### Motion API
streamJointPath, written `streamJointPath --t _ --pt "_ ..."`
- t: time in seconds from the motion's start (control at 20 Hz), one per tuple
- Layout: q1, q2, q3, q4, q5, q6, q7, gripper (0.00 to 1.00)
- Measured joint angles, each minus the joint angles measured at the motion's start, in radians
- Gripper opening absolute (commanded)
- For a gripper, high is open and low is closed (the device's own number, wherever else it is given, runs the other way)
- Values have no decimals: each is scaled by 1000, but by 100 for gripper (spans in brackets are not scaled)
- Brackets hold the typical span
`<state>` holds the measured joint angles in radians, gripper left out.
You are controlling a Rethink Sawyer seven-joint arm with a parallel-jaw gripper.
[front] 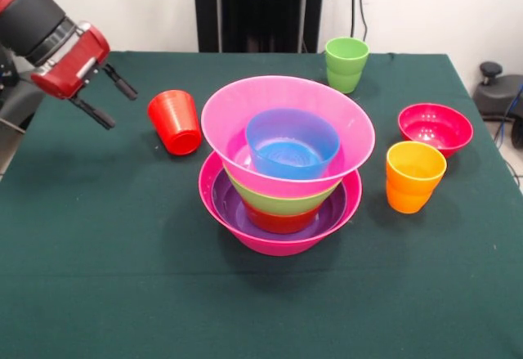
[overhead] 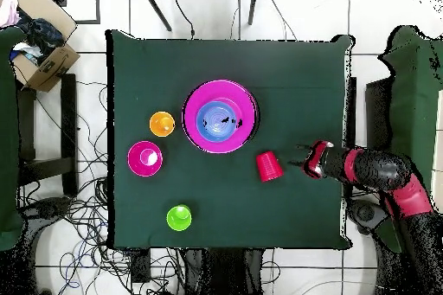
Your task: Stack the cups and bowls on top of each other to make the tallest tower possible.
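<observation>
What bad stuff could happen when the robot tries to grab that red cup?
The red cup is tipped over on its side, so it may roll away when the open pincer touches it. The tower looks wobbly too: its top pink bowl sits tilted, with the blue bowl inside, so a bump from the arm could slide them off.

Nested bowl tower (front: 282, 171), tipped red cup (front: 175, 121), upright cups apart.
</observation>
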<state>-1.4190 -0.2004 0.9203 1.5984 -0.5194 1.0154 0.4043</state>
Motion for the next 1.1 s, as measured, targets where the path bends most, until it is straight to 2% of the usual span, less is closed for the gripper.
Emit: streamJointPath --t 0.6,1.1 --pt "-6 56 -4 36 -85 0 0 100" --pt "-6 67 -3 48 -89 0 0 100"
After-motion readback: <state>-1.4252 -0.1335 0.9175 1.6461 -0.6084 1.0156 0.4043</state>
